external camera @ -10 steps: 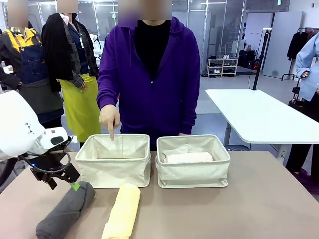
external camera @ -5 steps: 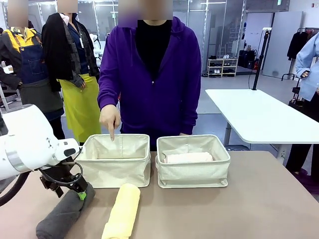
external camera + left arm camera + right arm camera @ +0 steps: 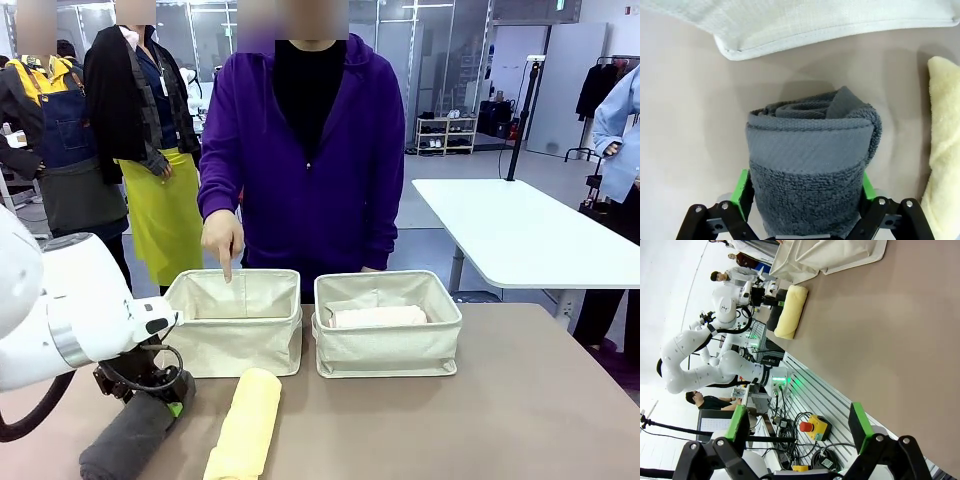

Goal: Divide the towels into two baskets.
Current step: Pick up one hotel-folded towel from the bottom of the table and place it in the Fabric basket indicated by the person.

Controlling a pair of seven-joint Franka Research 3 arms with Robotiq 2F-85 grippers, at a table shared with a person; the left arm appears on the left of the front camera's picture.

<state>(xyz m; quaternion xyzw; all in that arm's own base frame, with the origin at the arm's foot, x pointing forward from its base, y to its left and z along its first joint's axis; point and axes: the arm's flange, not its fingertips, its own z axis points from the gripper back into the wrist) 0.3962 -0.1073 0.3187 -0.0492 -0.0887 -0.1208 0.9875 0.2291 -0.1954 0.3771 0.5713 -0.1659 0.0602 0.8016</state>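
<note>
1. Down at the lower left of the front view, the left fingers (image 3: 743, 192) straddle the far end of the dark grey towel (image 3: 810, 150). One green pad is pressed against each side of the roll, which lies on the table (image 3: 500, 420).
2. Meanwhile the right fingers (image 3: 737, 422) stand wide apart with nothing between them. Bare table surface fills the upper right of that wrist view.
3. Just right of the grey roll, at the lower centre of the front view, lies the pale yellow towel (image 3: 245, 425), close to it but not touching.
4. Behind both rolls, two cream canvas baskets sit side by side in the middle of the front view. The left-hand basket (image 3: 232, 340) is nearer the grey roll, and the right-hand basket (image 3: 385, 350) holds a pale rolled towel (image 3: 378, 317).
5. Above the far rim of the left-hand basket, the person's hand (image 3: 222, 237) points its index finger downward.
</note>
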